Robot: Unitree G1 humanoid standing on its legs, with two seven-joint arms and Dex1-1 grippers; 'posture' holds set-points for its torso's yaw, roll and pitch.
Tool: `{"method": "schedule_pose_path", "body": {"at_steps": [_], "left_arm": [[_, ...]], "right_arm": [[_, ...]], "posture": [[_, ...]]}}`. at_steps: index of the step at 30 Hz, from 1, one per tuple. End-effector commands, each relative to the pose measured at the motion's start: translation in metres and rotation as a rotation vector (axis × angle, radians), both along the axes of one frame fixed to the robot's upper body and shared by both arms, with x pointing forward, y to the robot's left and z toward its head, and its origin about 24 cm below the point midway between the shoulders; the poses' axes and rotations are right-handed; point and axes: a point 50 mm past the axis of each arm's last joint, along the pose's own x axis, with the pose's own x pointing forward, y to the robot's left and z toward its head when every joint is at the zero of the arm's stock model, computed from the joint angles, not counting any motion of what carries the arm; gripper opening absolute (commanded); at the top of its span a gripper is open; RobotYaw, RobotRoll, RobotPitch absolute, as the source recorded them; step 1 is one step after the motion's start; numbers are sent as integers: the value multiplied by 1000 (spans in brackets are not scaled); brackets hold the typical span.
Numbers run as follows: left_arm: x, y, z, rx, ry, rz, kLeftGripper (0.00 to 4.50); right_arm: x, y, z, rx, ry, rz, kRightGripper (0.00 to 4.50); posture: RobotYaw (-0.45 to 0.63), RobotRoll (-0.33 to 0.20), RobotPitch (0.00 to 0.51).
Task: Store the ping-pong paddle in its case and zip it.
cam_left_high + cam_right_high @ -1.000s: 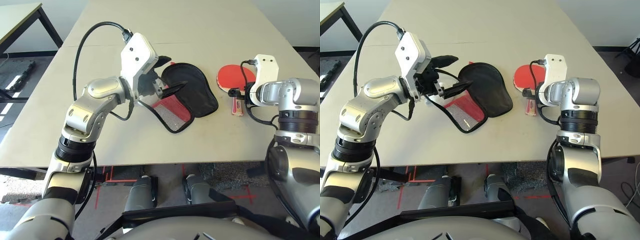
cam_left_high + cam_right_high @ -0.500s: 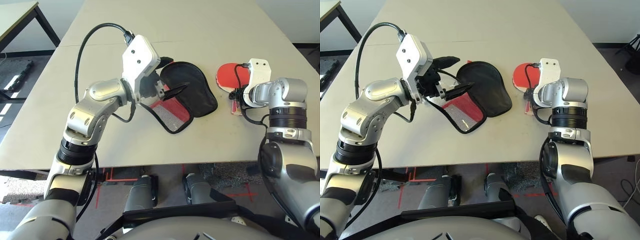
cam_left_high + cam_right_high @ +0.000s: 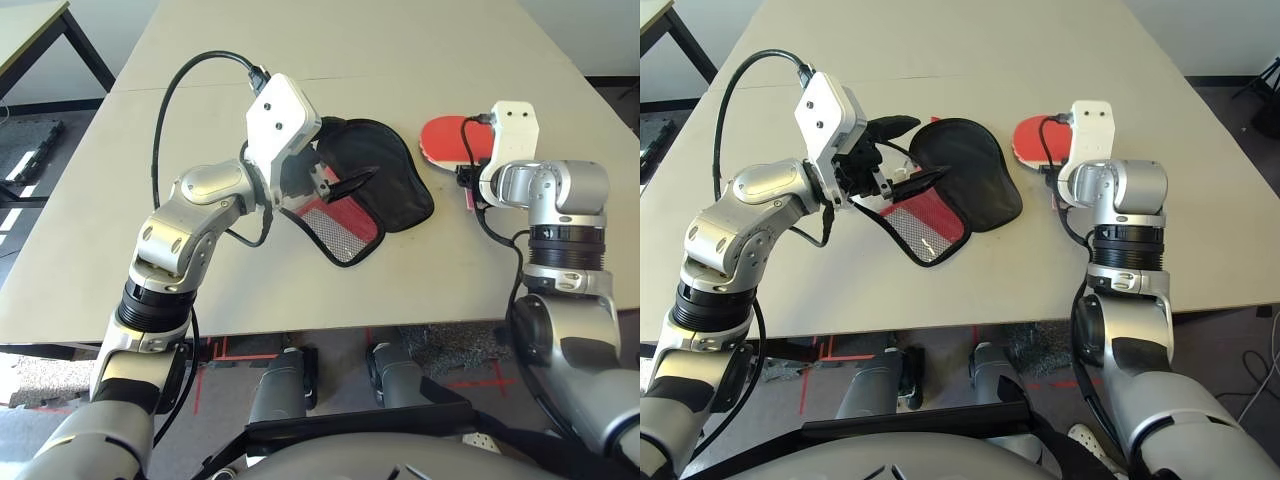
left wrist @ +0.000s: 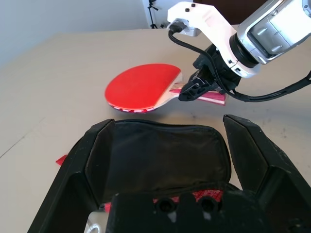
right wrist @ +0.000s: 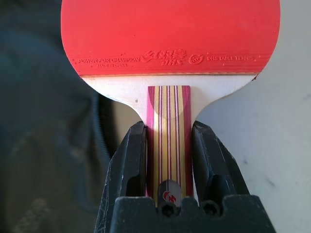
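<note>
Head views are reading bright and even, diffuse overhead light, table [image 3: 400, 60] washing slightly pale toward the far edge. Shadows are staying soft: a faint one is sitting under the case [image 3: 385, 190] and under the left arm's cable [image 3: 175, 90]. White housings are clipping a bit. Left wrist view is catching strong backlight from the far wall, so its own fingers [image 4: 257, 150] are going near-black with little detail. Right wrist view is staying sharp on the ping-pong paddle [image 5: 170, 39]; the dark area beside it is blurring out of focus.

Lab: floor tape [image 3: 480, 383], bare tables [image 3: 80, 200]
</note>
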Motion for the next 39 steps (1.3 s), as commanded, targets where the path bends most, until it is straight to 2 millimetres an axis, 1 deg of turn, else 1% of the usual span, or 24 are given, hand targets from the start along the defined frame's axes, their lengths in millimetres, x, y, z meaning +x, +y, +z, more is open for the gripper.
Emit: {"method": "schedule_pose_path", "body": {"at_steps": [1,5,6,8,11,13,17,23,36,38,39], "left_arm": [[-3,-1,-5,20,10,5,4500],[-5,1,-6,23,12,12,4500],[-5,1,-6,24,12,14,4500],[-6,1,-6,25,13,17,4500],[-6,2,-6,25,12,22,4500],[-7,3,-6,25,12,28,4500],[-9,3,-6,25,13,36,4500],[-9,3,-7,23,14,41,4500],[-10,2,-7,23,12,38,4500],[-10,3,-6,23,11,39,4500],[-10,4,-5,24,10,39,4500]], "right_arm": [[-3,22,19,2,-92,100,1224],[-7,45,18,5,-94,192,1224],[-7,49,17,3,-93,205,1224],[-8,57,10,-9,-81,240,1224],[-9,63,3,-21,-60,275,1223],[-9,66,-6,-34,-33,300,1223],[-8,69,-16,-49,3,338,1223],[-6,66,-23,-69,32,359,1223],[-1,58,-24,-75,45,349,1223],[0,57,-21,-66,29,357,1972],[0,56,-20,-60,18,369,2189]], "posture": [[-3,0,161],[12,0,162],[15,0,162],[24,0,162],[39,0,163],[41,0,163],[53,0,161],[63,0,159],[57,0,151],[57,0,149],[57,0,147]]}}
